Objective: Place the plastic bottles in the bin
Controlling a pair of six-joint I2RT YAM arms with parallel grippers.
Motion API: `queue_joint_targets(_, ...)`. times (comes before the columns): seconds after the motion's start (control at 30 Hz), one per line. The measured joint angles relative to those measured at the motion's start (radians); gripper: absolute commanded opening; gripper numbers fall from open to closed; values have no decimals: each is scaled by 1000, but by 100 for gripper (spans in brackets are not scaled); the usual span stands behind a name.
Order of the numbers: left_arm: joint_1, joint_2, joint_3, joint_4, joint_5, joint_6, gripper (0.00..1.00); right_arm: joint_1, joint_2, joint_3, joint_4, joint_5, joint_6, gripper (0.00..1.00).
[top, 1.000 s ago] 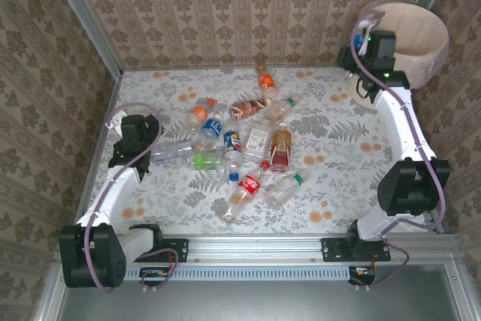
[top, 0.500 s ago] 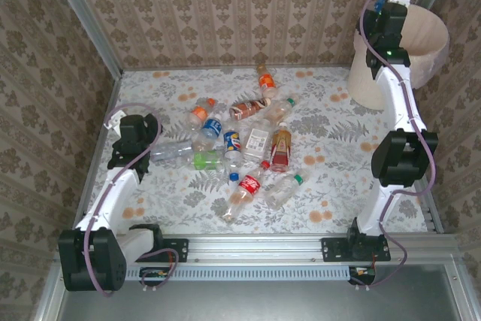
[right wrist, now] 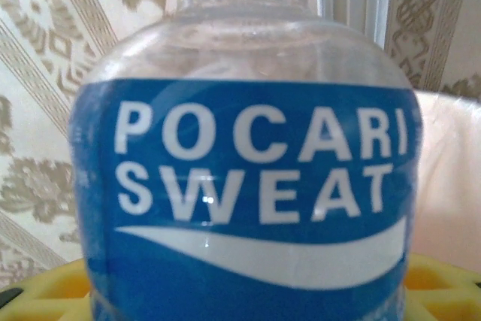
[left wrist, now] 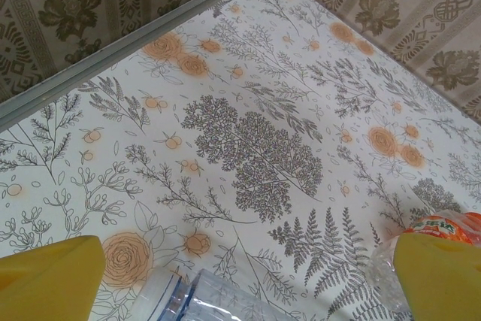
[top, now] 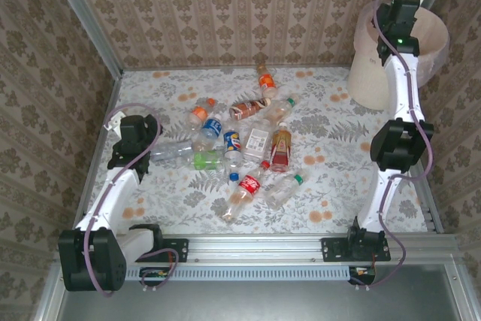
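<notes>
The right gripper (right wrist: 240,295) is clamped on a clear plastic bottle with a blue Pocari Sweat label (right wrist: 248,178). It holds the bottle high, with the large round cream-white bin (top: 366,80) just beneath it, probably for a clean drop. The left gripper (left wrist: 244,280) is spread wide above the table, holding still near a clear bottle lying there. The right wrist view makes the label legible. The overhead view adds the other scattered bottles (top: 248,140) beyond the left gripper.

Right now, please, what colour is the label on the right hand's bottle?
Blue label with white lettering, best in right wrist view.
</notes>
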Motion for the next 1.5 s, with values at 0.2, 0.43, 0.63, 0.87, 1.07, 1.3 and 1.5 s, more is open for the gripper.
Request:
queue_joint_targets(0.2,0,0,0,0,0,0,100,8,14,10,-71,-2,-45,63)
queue_joint_targets(0.43,0,0,-2,0,0,-1,100,6,14,17,-116,-36,-63,64)
queue_joint_targets(0.63,0,0,-2,0,-1,-2,100,6,16,44,-218,-169,-60,65)
queue_joint_targets(0.87,0,16,-2,0,-3,-3,100,6,25,112,-345,-237,-58,65)
queue_joint_targets(1.07,0,32,-2,-1,-2,-9,100,7,50,163,-398,-340,-66,72)
queue_joint_targets(1.3,0,32,-2,-4,0,-14,100,6,104,199,-421,-451,-68,79)
queue_joint_targets(1.5,0,32,-2,-17,0,-14,100,5,134,237,-423,-513,-64,80)
